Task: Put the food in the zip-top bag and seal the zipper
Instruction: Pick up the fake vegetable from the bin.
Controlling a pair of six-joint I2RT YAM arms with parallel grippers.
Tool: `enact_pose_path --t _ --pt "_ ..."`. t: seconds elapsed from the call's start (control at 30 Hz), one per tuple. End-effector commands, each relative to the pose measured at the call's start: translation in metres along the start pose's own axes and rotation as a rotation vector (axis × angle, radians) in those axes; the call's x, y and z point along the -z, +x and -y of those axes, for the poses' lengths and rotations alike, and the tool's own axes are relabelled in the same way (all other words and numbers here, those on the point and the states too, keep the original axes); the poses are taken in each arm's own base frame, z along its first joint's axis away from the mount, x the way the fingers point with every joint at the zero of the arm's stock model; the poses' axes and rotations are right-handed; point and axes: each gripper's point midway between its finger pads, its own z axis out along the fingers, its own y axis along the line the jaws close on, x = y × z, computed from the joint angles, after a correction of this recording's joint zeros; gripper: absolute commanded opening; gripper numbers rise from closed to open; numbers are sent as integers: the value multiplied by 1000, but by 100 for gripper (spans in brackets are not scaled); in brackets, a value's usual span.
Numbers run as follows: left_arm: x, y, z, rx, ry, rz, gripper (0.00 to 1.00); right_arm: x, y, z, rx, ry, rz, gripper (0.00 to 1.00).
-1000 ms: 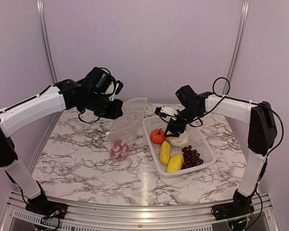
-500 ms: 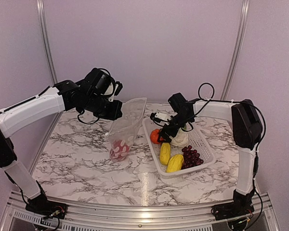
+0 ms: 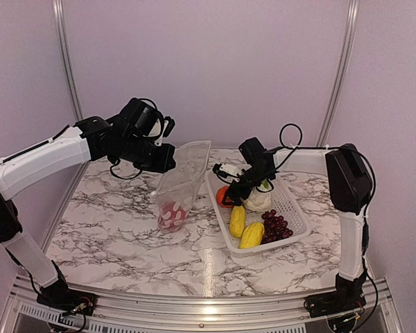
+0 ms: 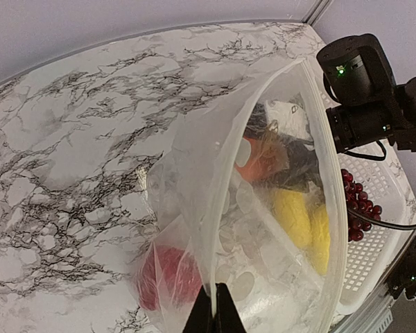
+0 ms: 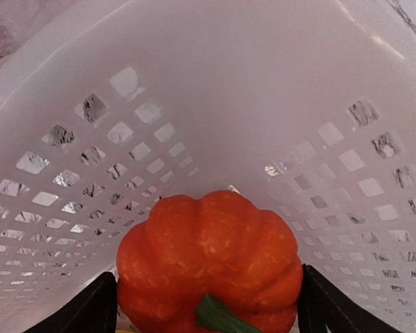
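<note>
Closest in, the right wrist camera is filled by the orange pumpkin (image 5: 208, 263), its green stalk toward the lens, sitting on the perforated floor of the white basket (image 5: 194, 104). The right tool (image 5: 208, 309) is spread wide with one dark finger hard by each flank of the pumpkin, though whether the pads press it cannot be told. The overhead camera does not show that straddle: there the tool covers most of the pumpkin, leaving only an orange sliver at the basket's left end. Only the left wrist camera looks into the zip-top bag (image 4: 263, 173). The left tool (image 4: 211, 312) is clenched on the near lip, the zipper (image 4: 197, 208) runs unsealed around a gaping mouth, and the red piece (image 4: 163, 274) lies at the bottom. Orange and yellow shapes beyond show blurred through the dotted film. From above, the marble surface (image 3: 111, 229) comes first past the arms' bases. Next are two yellow pieces (image 3: 244, 227) side by side at the basket's near end, with the grapes (image 3: 276, 225) just to their right. Farther back the cauliflower (image 3: 258, 201) sits beside the right arm's wrist, which crosses over the basket. Left of the basket and just beside it, the bag stands upright on the surface, hanging from the left tool's pinch.
</note>
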Motion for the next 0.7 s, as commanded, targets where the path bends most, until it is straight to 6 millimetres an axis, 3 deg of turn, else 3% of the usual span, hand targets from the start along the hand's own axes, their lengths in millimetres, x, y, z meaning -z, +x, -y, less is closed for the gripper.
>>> enact_pose_path --t 0.0,0.1,0.2,0.47,0.67 --pt "5 -7 2 8 13 31 0 2 -5 0 13 17 15 74" --pt "3 -9 2 8 13 32 0 11 -9 -1 23 25 24 60" --pt "1 -8 3 8 14 27 0 36 -21 -3 46 56 59 56" --pt "-1 -13 6 9 25 30 0 146 -79 -20 150 138 240 55" --pt "-5 -14 9 14 35 28 0 214 -141 -66 218 29 471 55"
